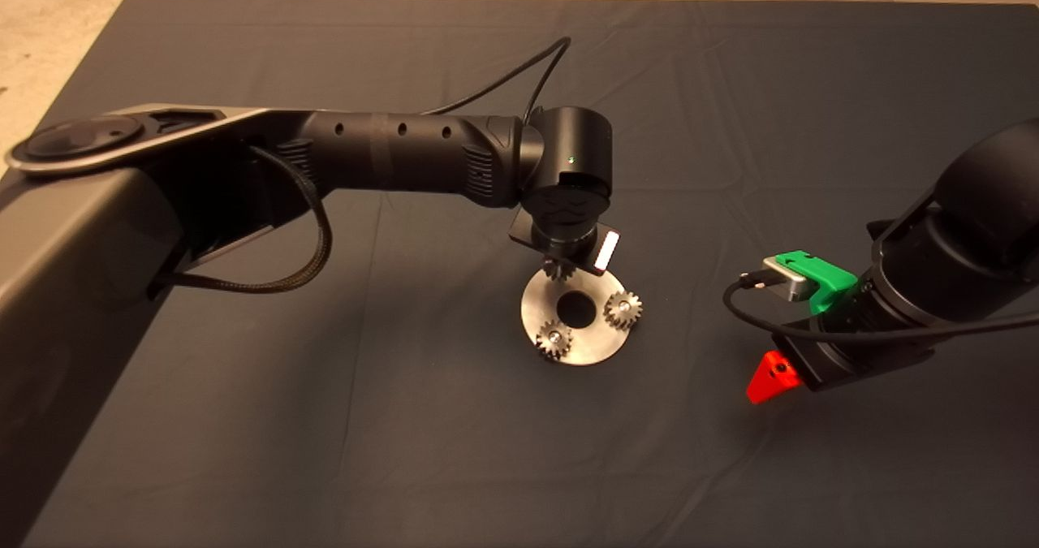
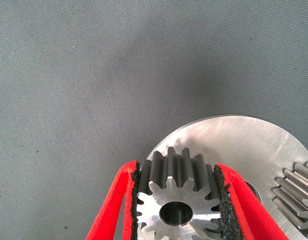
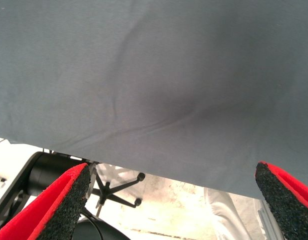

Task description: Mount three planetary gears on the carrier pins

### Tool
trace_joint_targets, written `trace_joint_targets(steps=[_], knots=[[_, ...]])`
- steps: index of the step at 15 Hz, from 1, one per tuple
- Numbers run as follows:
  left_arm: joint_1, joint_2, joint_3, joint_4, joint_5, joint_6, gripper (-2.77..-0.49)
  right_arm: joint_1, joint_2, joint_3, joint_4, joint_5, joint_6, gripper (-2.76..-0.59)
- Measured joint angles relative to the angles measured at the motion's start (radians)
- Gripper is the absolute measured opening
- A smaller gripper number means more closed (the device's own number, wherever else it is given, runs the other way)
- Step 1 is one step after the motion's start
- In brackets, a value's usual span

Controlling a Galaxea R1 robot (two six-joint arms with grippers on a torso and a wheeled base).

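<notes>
The third gear (image 2: 176, 200) hung over the far edge of the disc (image 1: 578, 312), pinched between the pads of the left claw (image 2: 176, 210). To seat it well, I would line its bore up squarely over the pin, keep it level, then lower it gently and release. Two gears (image 1: 623, 309) already sat on their pins. The right claw (image 3: 173, 200) waited over the counter (image 1: 325, 450) to the right, spread wide and empty.
</notes>
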Motion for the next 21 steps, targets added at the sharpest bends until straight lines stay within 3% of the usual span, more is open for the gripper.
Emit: trace_joint_targets(steps=[21], knots=[[0.004,0.006,-0.033,-0.019,-0.004,0.028,-2.43,0.000,0.006,0.000,0.000,0.002,0.000,-0.89]])
